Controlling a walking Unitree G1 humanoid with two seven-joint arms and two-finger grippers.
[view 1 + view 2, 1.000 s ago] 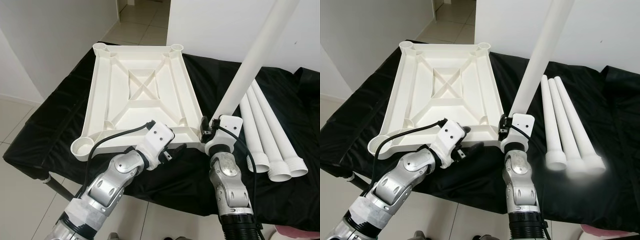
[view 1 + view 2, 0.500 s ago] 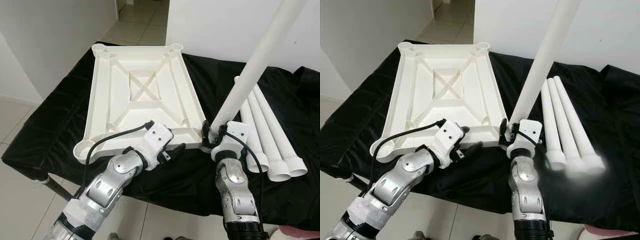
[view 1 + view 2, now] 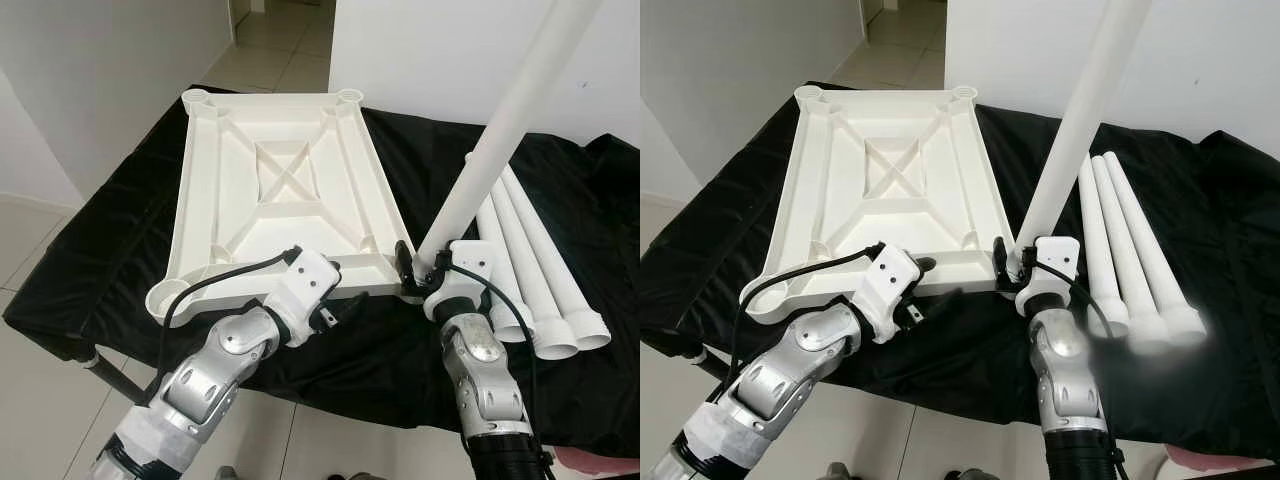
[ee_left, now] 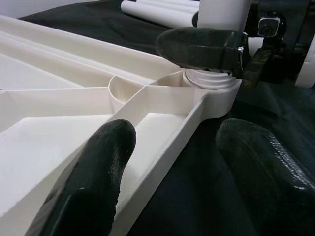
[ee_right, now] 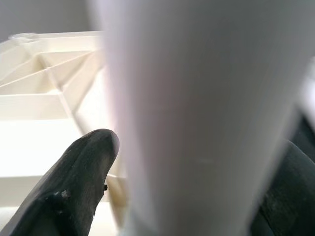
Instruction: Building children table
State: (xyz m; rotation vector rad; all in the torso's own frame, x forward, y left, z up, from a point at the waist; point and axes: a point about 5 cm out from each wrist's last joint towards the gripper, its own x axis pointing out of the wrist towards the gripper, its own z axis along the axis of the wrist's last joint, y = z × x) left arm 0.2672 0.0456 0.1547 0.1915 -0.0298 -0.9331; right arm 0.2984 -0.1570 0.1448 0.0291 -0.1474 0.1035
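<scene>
Desk point(image 3: 110, 250) under black cloth carries the upturned tabletop point(image 3: 280, 185), ribs up. Over the last second I have kept the leg point(image 3: 500, 130) at much the same lean, its threaded end now seated in the near right corner socket point(image 4: 209, 81). My right hand point(image 3: 425, 270) stays clamped around that leg's base; my left hand point(image 3: 335, 300) straddles the tabletop's near rim, fingers apart. I judge screwing-in comes next. Three spare legs point(image 3: 535, 260) lie alongside.

White tabletop point(image 3: 280, 190) underside-up on black cloth, one leg point(image 3: 500, 130) upright in its near-right corner socket.
</scene>
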